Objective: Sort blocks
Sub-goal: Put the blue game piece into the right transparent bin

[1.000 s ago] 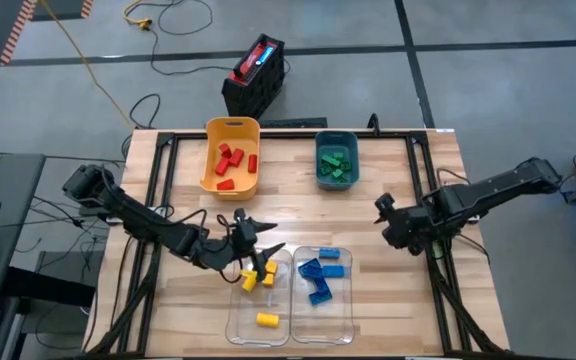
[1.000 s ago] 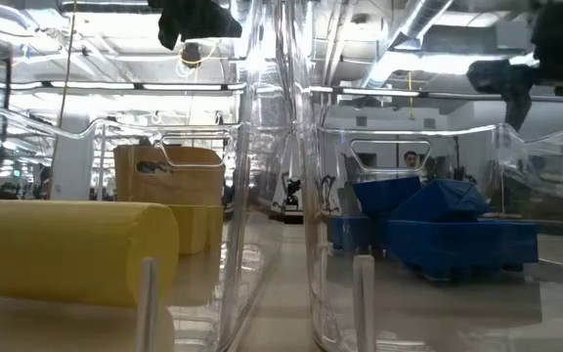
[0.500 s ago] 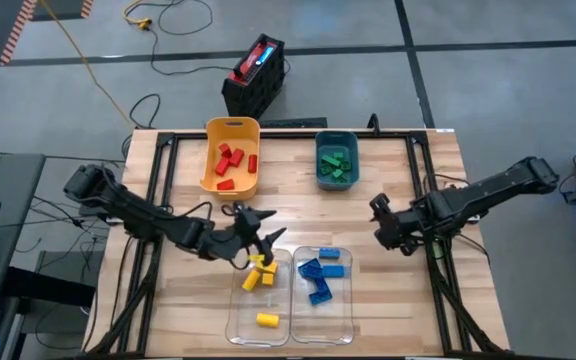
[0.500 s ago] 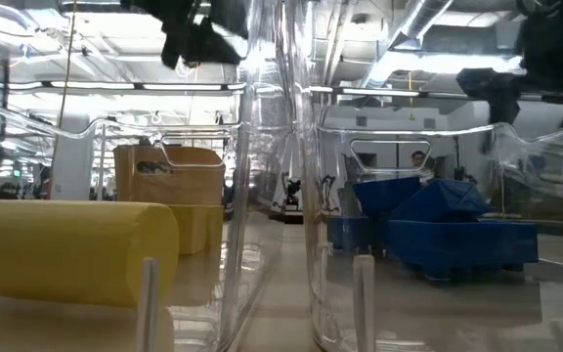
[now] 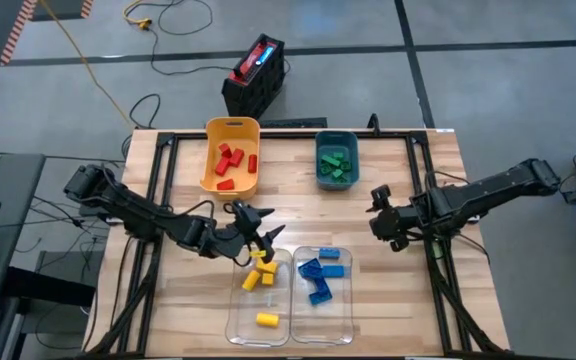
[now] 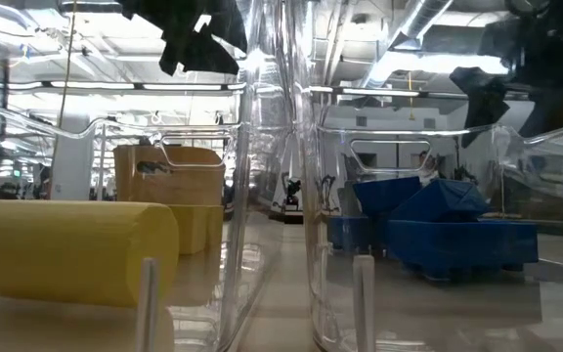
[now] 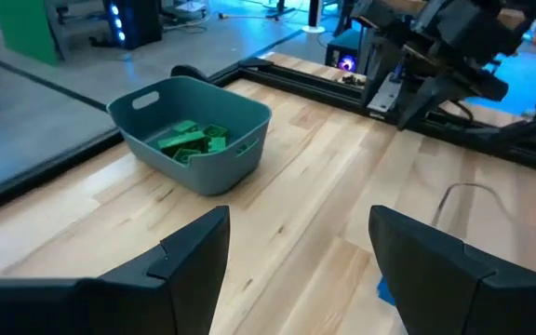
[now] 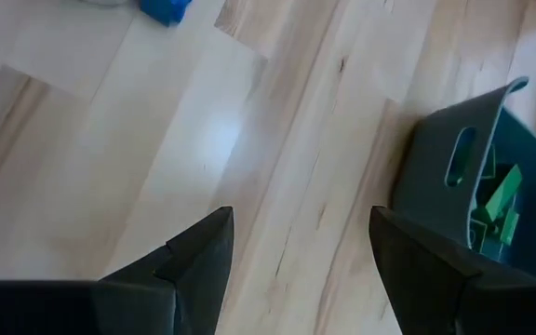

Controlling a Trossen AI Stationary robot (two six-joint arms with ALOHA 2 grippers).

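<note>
The blocks (image 5: 260, 275) lie sorted by colour in four bins on the surface. Small, hard, light and probably slick, they suit a pinch across flat sides. Left pincer (image 5: 264, 232) and right pincer (image 5: 375, 207) hang wide, empty.

The dark left arm reaches in from the table's left edge toward the middle, its two-finger left gripper (image 5: 265, 237) spread apart and empty. The dark right arm stretches in from the right edge, elbow bent, its two-finger right gripper (image 5: 375, 207) likewise parted, holding nothing, above bare tabletop.
</note>
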